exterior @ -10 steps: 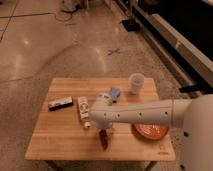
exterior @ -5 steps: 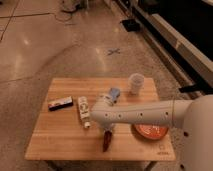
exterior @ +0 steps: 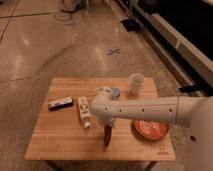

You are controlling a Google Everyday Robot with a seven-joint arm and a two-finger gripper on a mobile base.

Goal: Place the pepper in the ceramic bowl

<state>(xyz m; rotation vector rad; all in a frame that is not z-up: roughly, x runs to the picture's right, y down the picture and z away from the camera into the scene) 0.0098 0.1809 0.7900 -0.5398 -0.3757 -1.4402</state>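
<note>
The gripper sits directly over the pepper and holds it; we judge pickup underway, next needing a lift across to the ceramic bowl.

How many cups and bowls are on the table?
2: white cup at back right, ceramic bowl at front right. The gripper is at the pepper, front centre. The arm may hide others.

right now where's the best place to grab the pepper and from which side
Probably the thicker far end of the pepper, pinched across from above: it looks slim and tapers toward the table's near edge. The gripper sits right over that end.
</note>
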